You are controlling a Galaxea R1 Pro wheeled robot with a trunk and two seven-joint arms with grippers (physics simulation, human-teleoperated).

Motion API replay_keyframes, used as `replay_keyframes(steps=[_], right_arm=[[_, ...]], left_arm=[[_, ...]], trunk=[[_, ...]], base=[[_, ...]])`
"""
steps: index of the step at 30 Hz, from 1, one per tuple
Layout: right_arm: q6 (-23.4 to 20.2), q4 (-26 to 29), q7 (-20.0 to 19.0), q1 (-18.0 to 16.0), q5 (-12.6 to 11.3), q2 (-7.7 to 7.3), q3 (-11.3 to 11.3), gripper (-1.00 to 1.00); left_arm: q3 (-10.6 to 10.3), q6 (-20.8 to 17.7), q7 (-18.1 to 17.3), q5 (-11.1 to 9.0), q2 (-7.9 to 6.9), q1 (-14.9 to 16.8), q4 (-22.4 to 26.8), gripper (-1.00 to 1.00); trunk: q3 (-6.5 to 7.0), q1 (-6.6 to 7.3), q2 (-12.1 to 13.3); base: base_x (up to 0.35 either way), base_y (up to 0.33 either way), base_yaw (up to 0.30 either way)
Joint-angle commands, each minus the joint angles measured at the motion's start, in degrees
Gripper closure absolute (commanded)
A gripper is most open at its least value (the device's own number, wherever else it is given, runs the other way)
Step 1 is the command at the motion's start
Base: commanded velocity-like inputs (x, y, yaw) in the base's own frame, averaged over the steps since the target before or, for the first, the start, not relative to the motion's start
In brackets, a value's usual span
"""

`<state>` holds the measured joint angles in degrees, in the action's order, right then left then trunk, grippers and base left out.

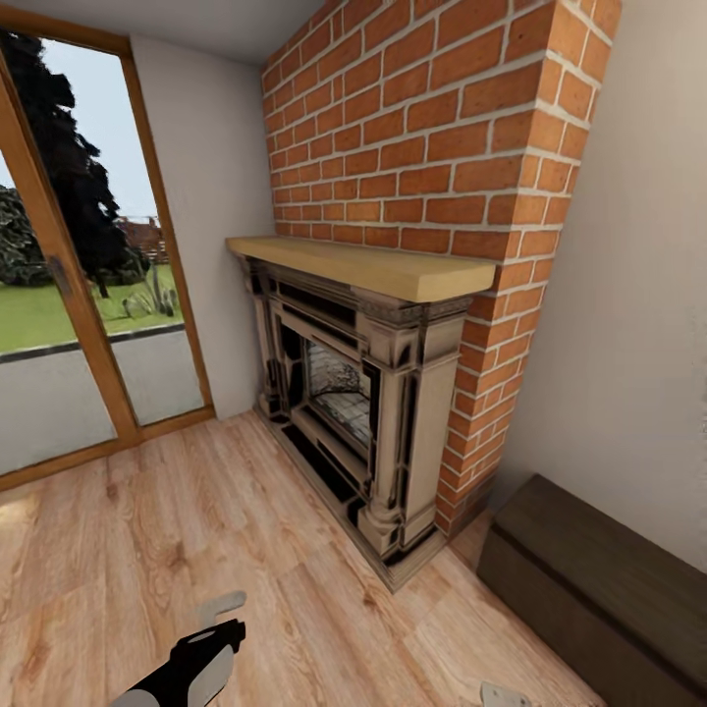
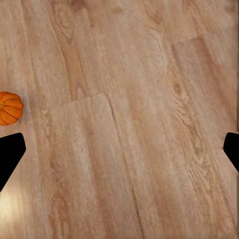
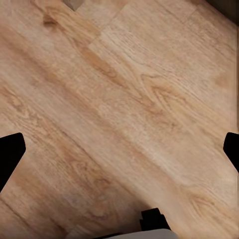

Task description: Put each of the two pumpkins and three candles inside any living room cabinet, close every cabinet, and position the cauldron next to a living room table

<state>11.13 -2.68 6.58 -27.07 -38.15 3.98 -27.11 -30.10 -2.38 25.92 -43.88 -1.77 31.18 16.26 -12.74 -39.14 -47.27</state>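
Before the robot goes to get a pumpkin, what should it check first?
1. Pumpkin found: ok, one pumpkin lies on the wood floor in the left wrist view.
2. Left gripper empty and open: ok, fingers wide apart over bare floor.
3. Right gripper empty and open: ok.
4. Cabinet nearby: ok, at the head view's lower right, beside the brick fireplace.
5. Cabinet drawers open for loading: cannot tell.
6. Other pumpkin's, candles' and cauldron's whereabouts: cannot tell.
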Motion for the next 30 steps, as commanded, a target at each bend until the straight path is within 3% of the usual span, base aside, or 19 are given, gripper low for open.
replay_keyframes(steps=[1,30], right_arm=[[0.3,-0.2,0.0,-0.1,-0.3,0.06,-0.4,-1.00],[0.3,-0.2,-0.7,-0.1,0.2,0.06,-0.4,-1.00]], left_arm=[[-0.5,-0.3,0.4,-0.3,-0.06,0.0,0.2,-1.00],[-0.7,-0.3,0.4,-0.3,0.04,0.0,0.2,-1.00]], trunk=[[-0.04,-0.01,-0.1],[1.06,-0.01,-0.1]], base=[[0.000,0.000,-0.211],[0.000,0.030,-0.237]])
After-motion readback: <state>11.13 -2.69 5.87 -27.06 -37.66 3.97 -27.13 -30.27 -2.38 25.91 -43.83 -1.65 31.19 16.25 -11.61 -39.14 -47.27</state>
